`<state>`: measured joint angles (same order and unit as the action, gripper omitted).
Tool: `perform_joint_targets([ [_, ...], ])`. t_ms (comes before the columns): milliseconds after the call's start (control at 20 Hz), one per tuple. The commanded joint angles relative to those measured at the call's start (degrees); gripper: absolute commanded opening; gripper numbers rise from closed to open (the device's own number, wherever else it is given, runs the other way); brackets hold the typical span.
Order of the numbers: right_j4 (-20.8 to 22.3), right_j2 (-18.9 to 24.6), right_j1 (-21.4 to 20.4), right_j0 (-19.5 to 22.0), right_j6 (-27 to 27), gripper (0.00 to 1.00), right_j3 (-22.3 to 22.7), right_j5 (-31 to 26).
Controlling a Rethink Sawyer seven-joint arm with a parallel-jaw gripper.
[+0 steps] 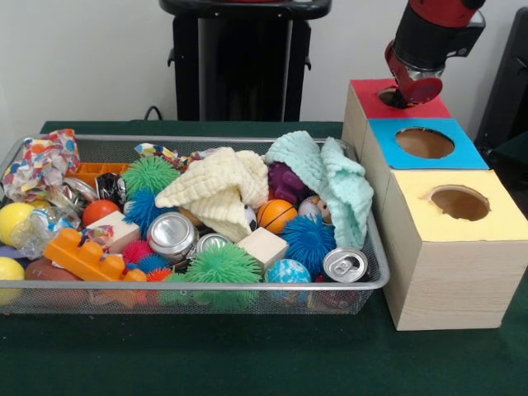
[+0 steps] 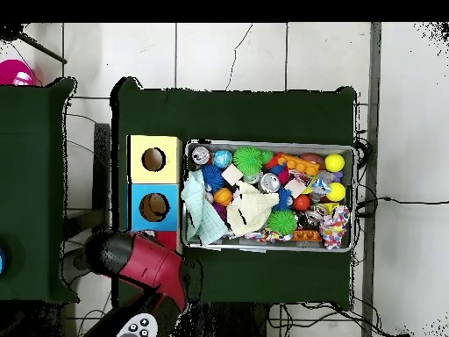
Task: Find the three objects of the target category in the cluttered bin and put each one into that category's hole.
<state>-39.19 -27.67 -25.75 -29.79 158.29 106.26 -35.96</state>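
Observation:
My gripper (image 1: 410,89) hangs right over the round hole of the red-topped box (image 1: 373,106), at the far end of the box row. Nothing shows beneath it. In the overhead view the red arm (image 2: 145,261) covers that box. The wire bin (image 1: 247,286) holds mixed clutter. In it are three drink cans (image 1: 172,235) (image 1: 345,264) (image 1: 212,242), spiky balls in green (image 1: 223,264) and blue (image 1: 309,239), a small basketball (image 1: 276,216), wooden blocks (image 1: 262,246), an orange toy brick (image 1: 82,256) and yellow balls (image 1: 12,221). A cream cloth (image 1: 219,190) and a mint cloth (image 1: 330,177) lie on top and hide what is under them.
Beside the bin's right end stand the blue-topped box (image 1: 462,153) and the yellow-topped box (image 1: 495,223), each with a round hole. The overhead view shows them as yellow (image 2: 167,145) and blue (image 2: 136,219) beside the bin's rim (image 2: 263,142). A green cloth covers the table (image 1: 247,355).

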Motion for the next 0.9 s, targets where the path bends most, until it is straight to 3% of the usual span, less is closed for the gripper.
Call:
perform_joint_targets([
  [50, -4.23, 12.42, 3.31, 5.62, 6.64, 0.0, 3.23, 16.92],
  [300, -2.35, 19.62, 4.37, 10.98, 6.37, 0.0, 6.26, 28.53],
  [500, 0.11, 20.71, 5.93, 11.98, 8.05, 0.0, 6.26, 32.39],
  [700, 0.07, 18.22, 2.82, 11.01, 7.24, 0.0, 6.56, 25.44],
  [900, 4.1, 7.85, -4.57, 6.65, 8.69, 0.0, 3.36, 6.45],
])
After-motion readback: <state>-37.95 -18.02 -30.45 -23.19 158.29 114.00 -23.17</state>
